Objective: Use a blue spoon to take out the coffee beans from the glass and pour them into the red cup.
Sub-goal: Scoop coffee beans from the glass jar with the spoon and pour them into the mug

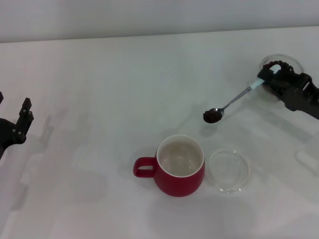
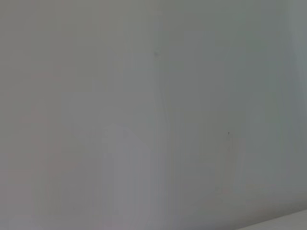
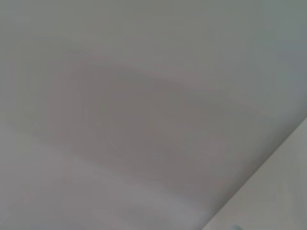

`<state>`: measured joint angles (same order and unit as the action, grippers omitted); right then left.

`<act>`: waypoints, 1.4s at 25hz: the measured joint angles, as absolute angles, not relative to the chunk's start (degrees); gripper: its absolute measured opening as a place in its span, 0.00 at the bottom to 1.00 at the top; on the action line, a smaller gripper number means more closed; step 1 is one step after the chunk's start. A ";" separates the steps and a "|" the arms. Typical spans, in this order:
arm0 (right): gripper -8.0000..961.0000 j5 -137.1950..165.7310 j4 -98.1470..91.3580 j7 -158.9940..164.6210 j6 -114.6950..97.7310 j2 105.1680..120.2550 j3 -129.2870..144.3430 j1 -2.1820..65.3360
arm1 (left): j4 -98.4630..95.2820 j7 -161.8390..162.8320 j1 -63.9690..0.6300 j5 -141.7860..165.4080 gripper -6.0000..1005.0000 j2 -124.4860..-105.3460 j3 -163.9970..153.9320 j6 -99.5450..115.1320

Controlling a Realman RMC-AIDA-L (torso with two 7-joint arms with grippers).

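Far right on the surface (image 1: 99,74), my right hand (image 1: 271,75) is clamped on the blue spoon (image 1: 234,102), carrying coffee beans (image 1: 212,116) from the glass (image 1: 284,62) toward the red cup (image 1: 180,172). Any tilt or jolt could spill them short. My left hand (image 1: 20,119) idles, fingers apart.

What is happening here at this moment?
The right pincer holds the blue spoon by its pale handle. The spoon's bowl carries coffee beans in the air, between the glass and the red cup. No beans show in the cup. A clear dish lies beside it. The left pincer waits at the table's left edge.
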<state>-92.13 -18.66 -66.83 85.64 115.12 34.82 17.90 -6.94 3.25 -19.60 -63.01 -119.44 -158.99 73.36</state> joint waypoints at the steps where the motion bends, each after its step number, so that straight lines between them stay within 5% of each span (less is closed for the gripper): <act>1: 0.16 -92.13 -18.33 -66.89 85.84 115.14 34.97 17.99 | -6.92 3.25 -19.61 -63.01 0.61 -119.44 -158.99 73.34; 35: 0.16 -92.05 -9.05 -77.34 89.84 115.46 38.80 21.38 | -6.95 3.16 -18.92 -62.93 0.61 -119.43 -159.08 72.42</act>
